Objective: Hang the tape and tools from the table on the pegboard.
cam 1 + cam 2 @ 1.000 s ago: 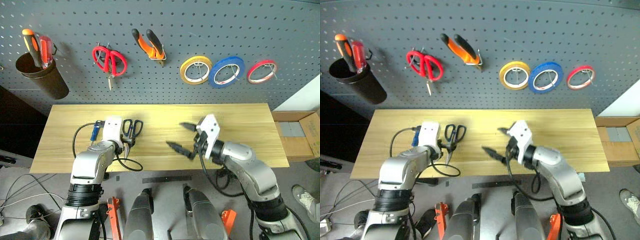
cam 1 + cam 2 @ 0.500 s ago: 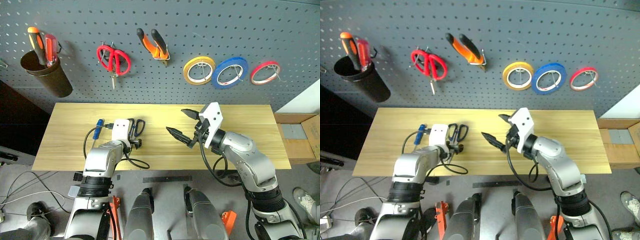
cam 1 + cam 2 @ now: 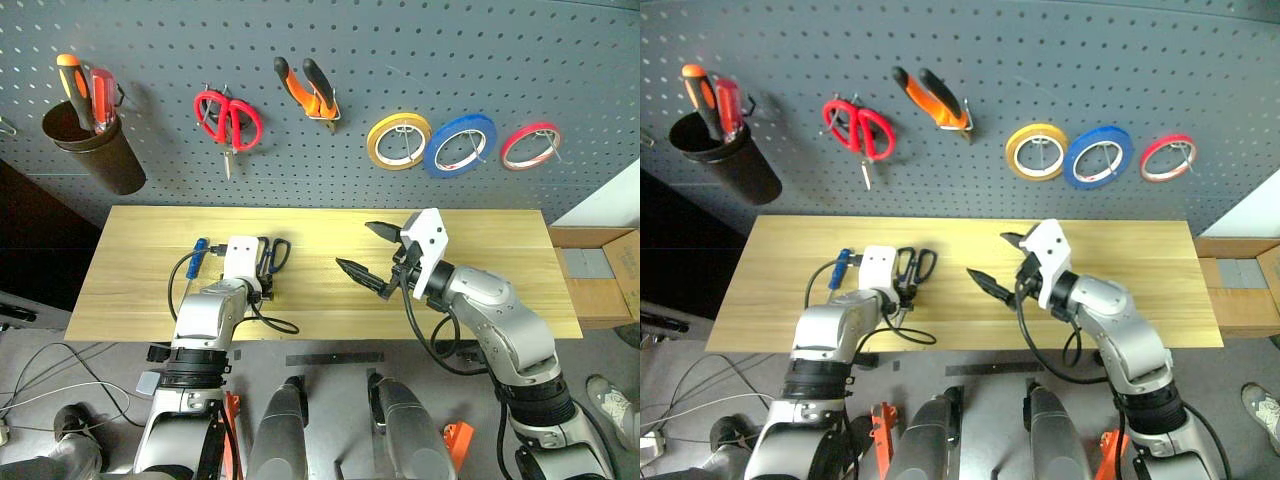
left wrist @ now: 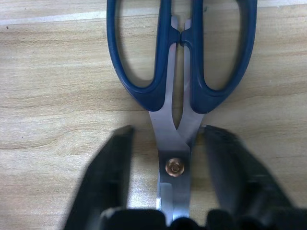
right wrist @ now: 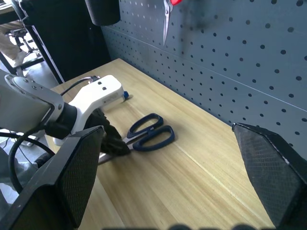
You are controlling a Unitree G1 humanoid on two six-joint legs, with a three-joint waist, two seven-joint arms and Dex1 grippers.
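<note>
Left hand [image 4: 168, 163] straddles steel-bladed, blue-looped scissors [image 4: 180, 72], grip unclear; right hand [image 3: 372, 257] spread.

Left hand [image 4: 175, 158] low, fingers apart; right hand [image 3: 372, 256] raised, spread wide.

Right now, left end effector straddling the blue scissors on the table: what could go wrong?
1. The left end effector brackets the steel shank at the pivot of the dark blue-handled scissors, with gaps either side. Smooth, narrow metal could slip or twist on closing.
2. Held that low, the handle end may sag when lifted off the table.
3. The blue-handled screwdriver lies just beside that arm and could get nudged.
</note>
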